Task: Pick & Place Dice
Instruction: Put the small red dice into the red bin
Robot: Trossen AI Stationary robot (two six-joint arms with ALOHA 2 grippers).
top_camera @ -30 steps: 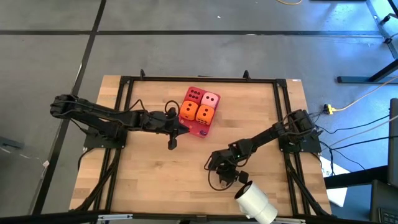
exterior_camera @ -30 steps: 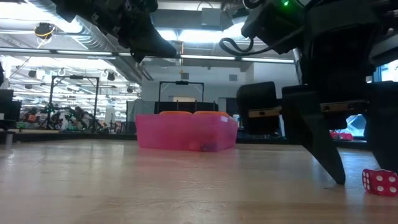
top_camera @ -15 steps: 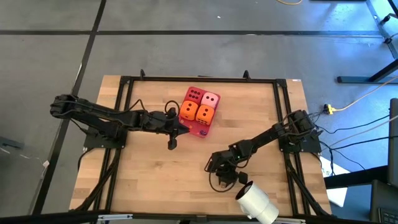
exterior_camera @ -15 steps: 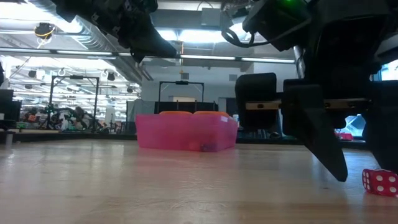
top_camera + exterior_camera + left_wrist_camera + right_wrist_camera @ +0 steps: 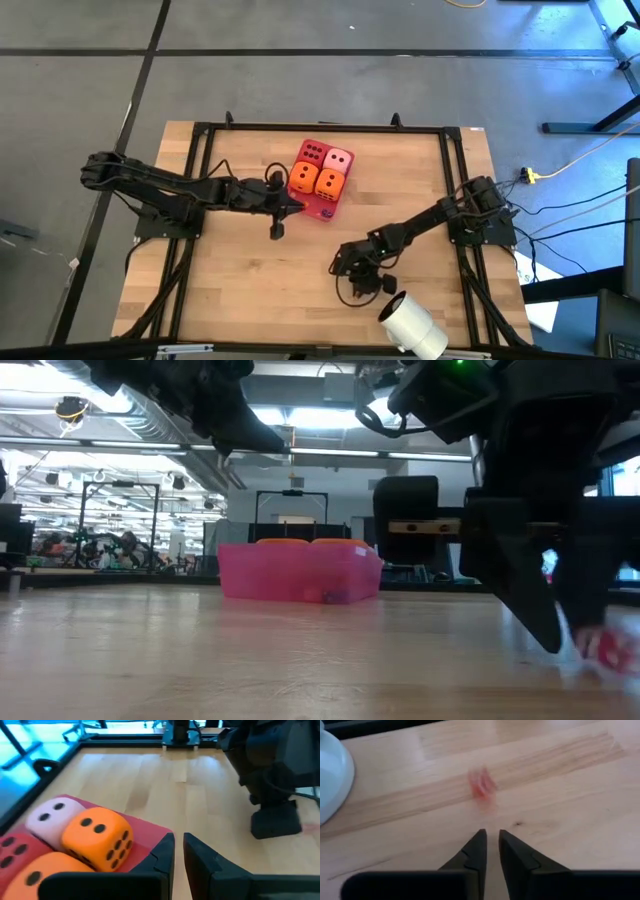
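Nearest the front edge of the pale wooden table, a white cylinder roll lying on its side at the right front corner. Just behind it, the right gripper lowered close to the wood, its two dark fingers drawn nearly together with only a thin slit between them and nothing pinched. Ahead of those tips in the right wrist view, a small blurred red die loose on the boards, apart from the fingers; in the low view the same small red cube smeared beside the gripper's dark finger. Farther back, near mid-table, the left gripper held above the wood, fingers pressed almost together, empty, tips just beside the near edge of the deep-sided translucent red rectangular tray. In that tray, four soft big dice packed in a square: two orange nearer, then one red and one pale pink behind.
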